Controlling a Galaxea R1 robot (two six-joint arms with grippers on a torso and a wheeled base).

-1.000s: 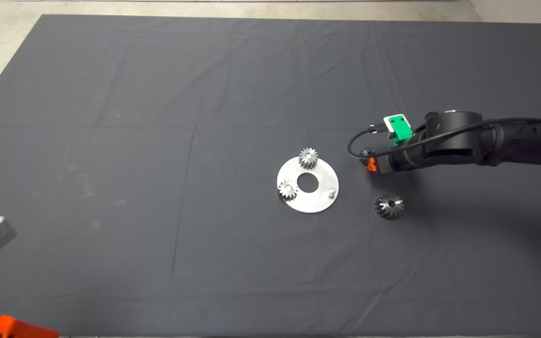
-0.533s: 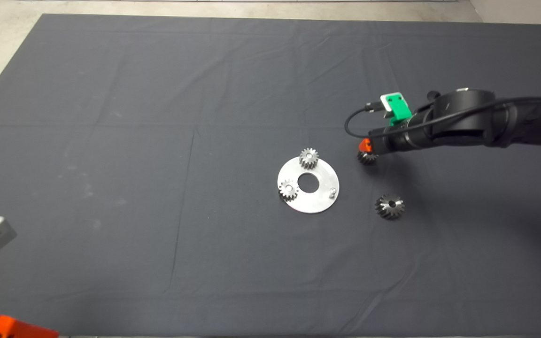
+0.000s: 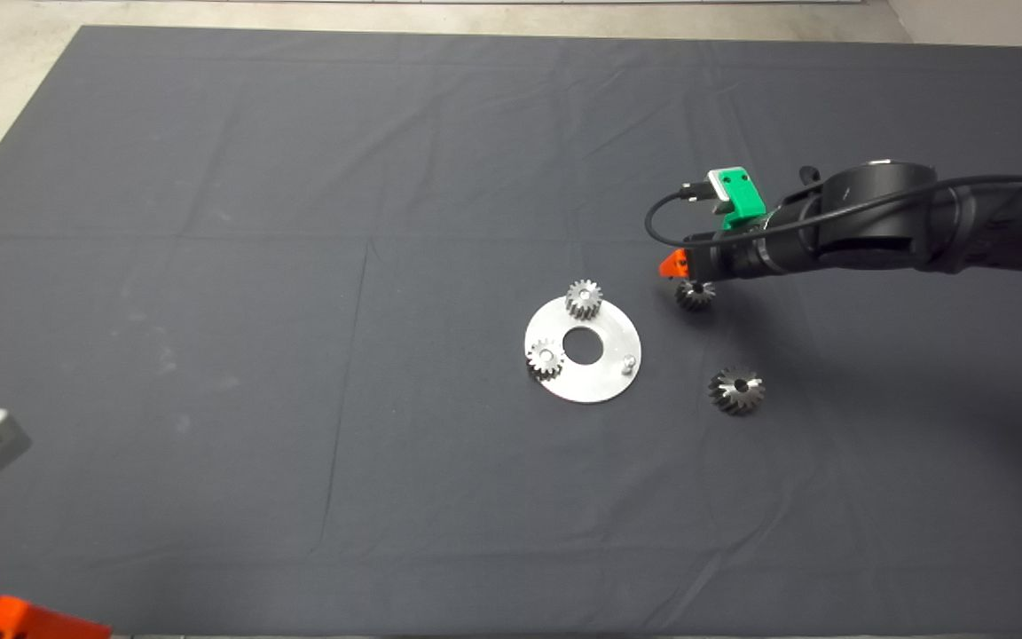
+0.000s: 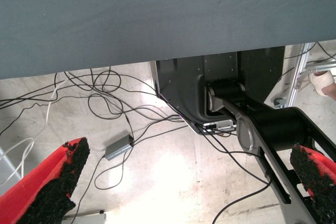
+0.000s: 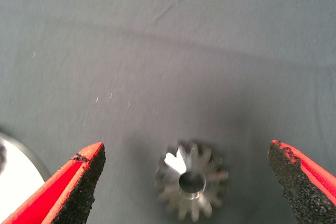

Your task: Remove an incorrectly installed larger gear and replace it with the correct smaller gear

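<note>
Hovering spread wide over the smaller gear (image 5: pixel 191 187), the right gripper (image 5: pixel 189 182) touches nothing, while the left gripper (image 4: pixel 184 182), also spread, idles off the mat (image 3: pixel 298 177).

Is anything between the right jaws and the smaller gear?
Nothing visible. The right gripper is open with the smaller gear lying on the mat between its fingers, only bare mat around it.

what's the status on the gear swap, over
Right gripper open above the smaller gear, not gripping. Left gripper open, parked lower left. Larger gear off the plate, on the mat. Nothing in the way.
</note>
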